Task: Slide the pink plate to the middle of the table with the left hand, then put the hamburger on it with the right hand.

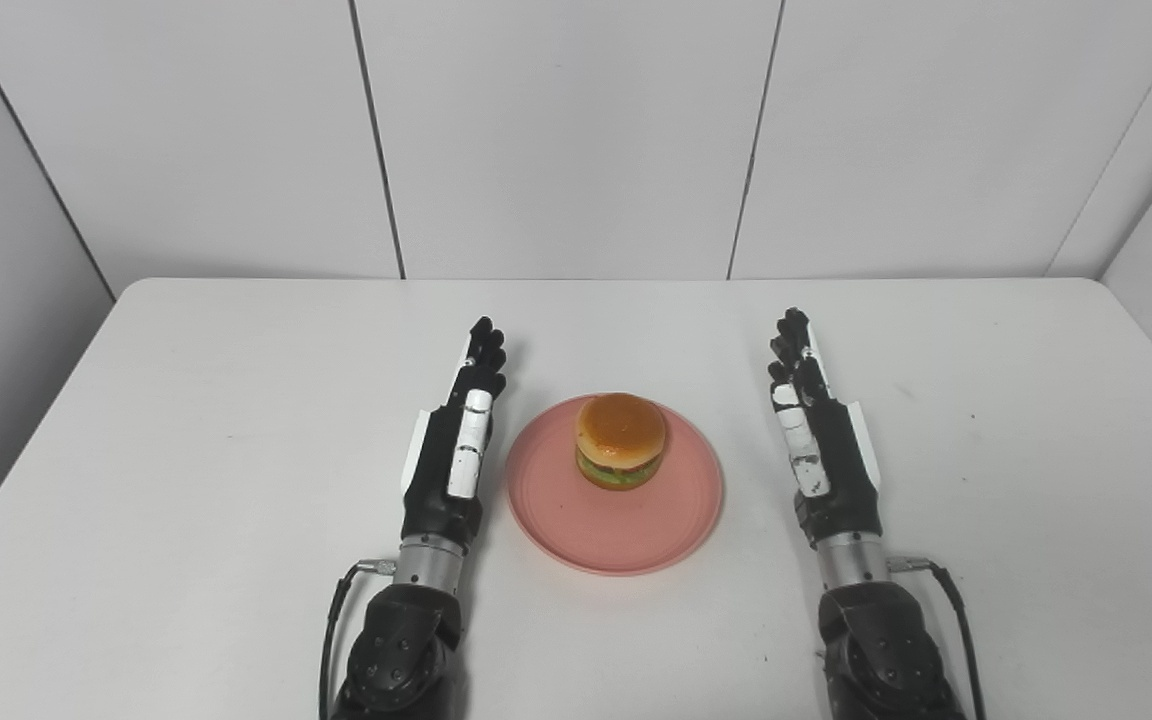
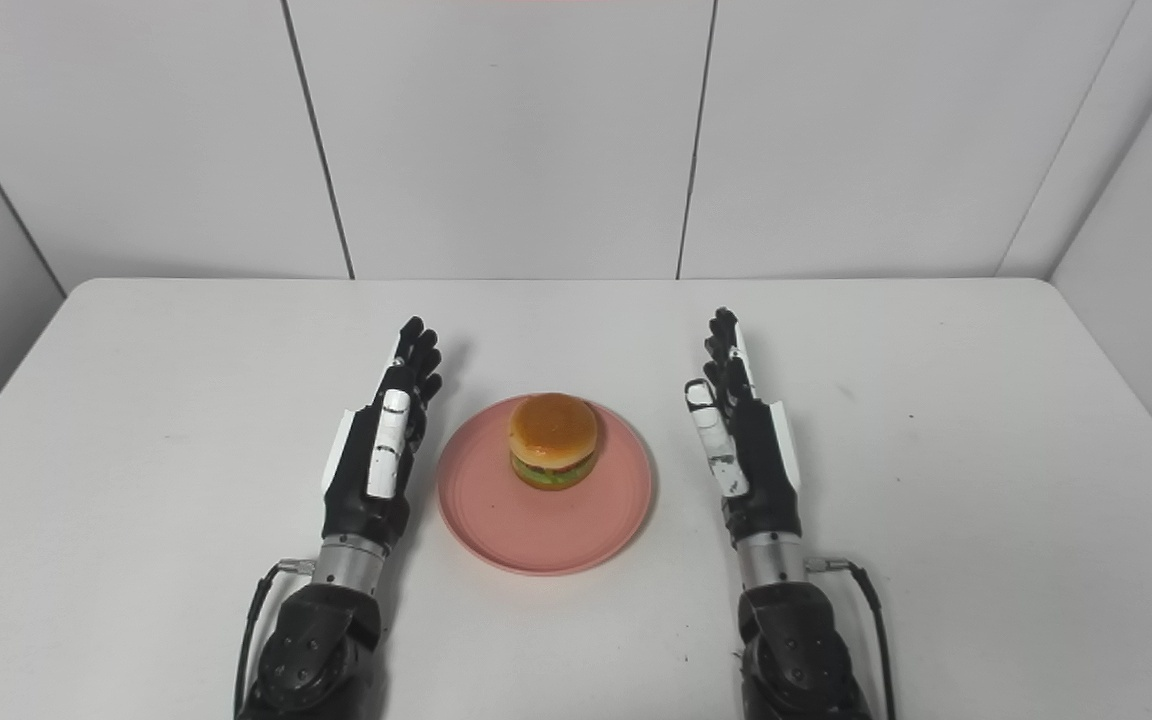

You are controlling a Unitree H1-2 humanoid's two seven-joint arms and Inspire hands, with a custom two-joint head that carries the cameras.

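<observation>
The pink plate (image 1: 626, 520) lies on the white table near its middle. The hamburger (image 1: 620, 440) stands upright on the plate's far half. My left hand (image 1: 456, 440) rests just left of the plate, fingers straight and pointing away, open and empty. My right hand (image 1: 816, 430) rests to the right of the plate with a gap between them, fingers straight, open and empty. The same layout shows in the right eye view, with the plate (image 2: 536, 525), hamburger (image 2: 552, 440), left hand (image 2: 381, 445) and right hand (image 2: 741, 435).
The white table (image 1: 186, 420) has rounded far corners and is enclosed by pale panel walls (image 1: 576, 130) at the back and both sides. Cables run along both forearms near the bottom edge.
</observation>
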